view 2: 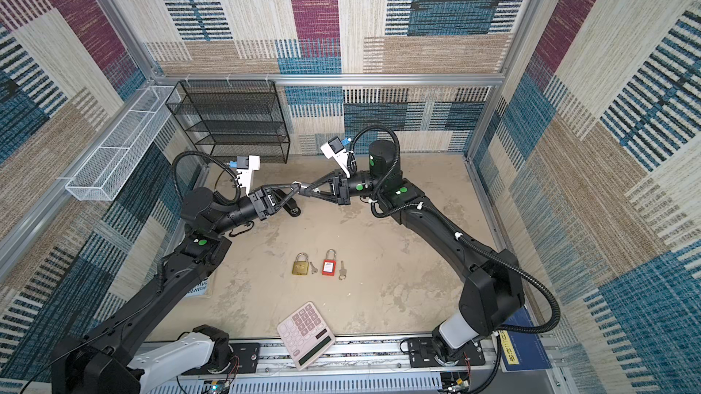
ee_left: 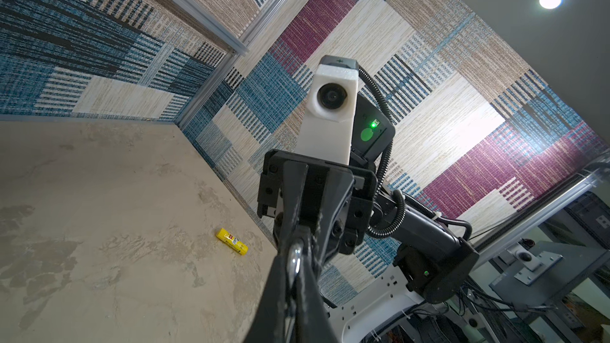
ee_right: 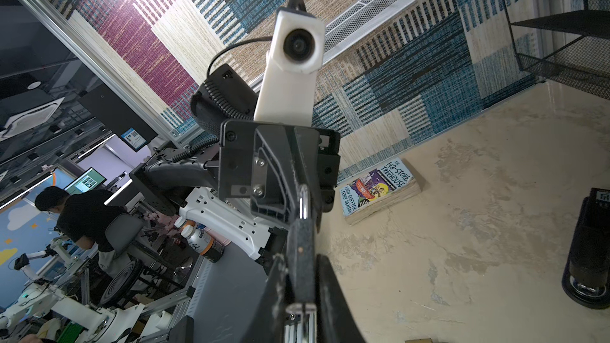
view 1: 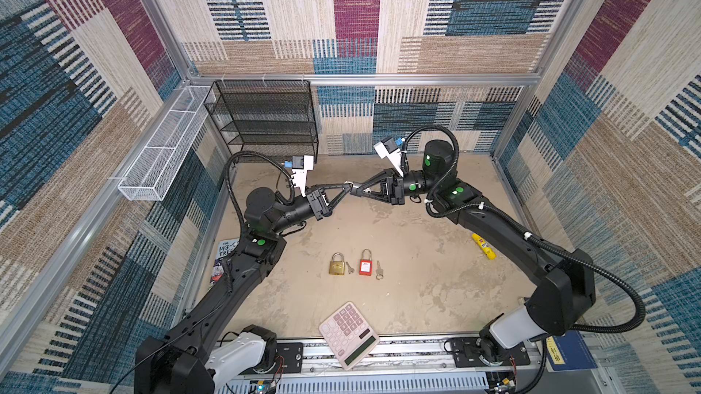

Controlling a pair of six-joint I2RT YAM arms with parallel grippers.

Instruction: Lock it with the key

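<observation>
Silvery, looped: a small metal loop [ee_left: 295, 258] shows between the fingers [ee_left: 280, 295] of the left gripper [view 1: 349, 185], which are pressed fully together on it. It hangs in the air above the rear middle of the worktop [view 1: 417, 289], where both grippers meet tip to tip in both top views.

Facing it, the right gripper [view 1: 353, 193] has its fingers [ee_right: 333, 291] a narrow gap apart, clamped on a dark flat piece [ee_right: 301, 252]. The metal loop stands at the far end of that piece. Cannot tell whether this is a padlock with its shackle or a key on a ring.

Lying flat in a row nearer the front, left to right:
- brass padlock [view 1: 336, 265]
- small key [view 1: 349, 267], just beside it
- red padlock [view 1: 365, 266]
- ringed key [view 1: 379, 270], just beside the red one

All four are well apart from both grippers.

Other items:
- pink calculator [view 1: 349, 334] at the front edge, partly over the base rail
- yellow tube [view 1: 483, 246] on the right side, near the right arm
- paperback book [ee_right: 379, 189] on the left side, by the left arm
- black mesh rack [view 1: 265, 119] at the rear left
- white mesh basket [view 1: 163, 153] on the left wall
</observation>
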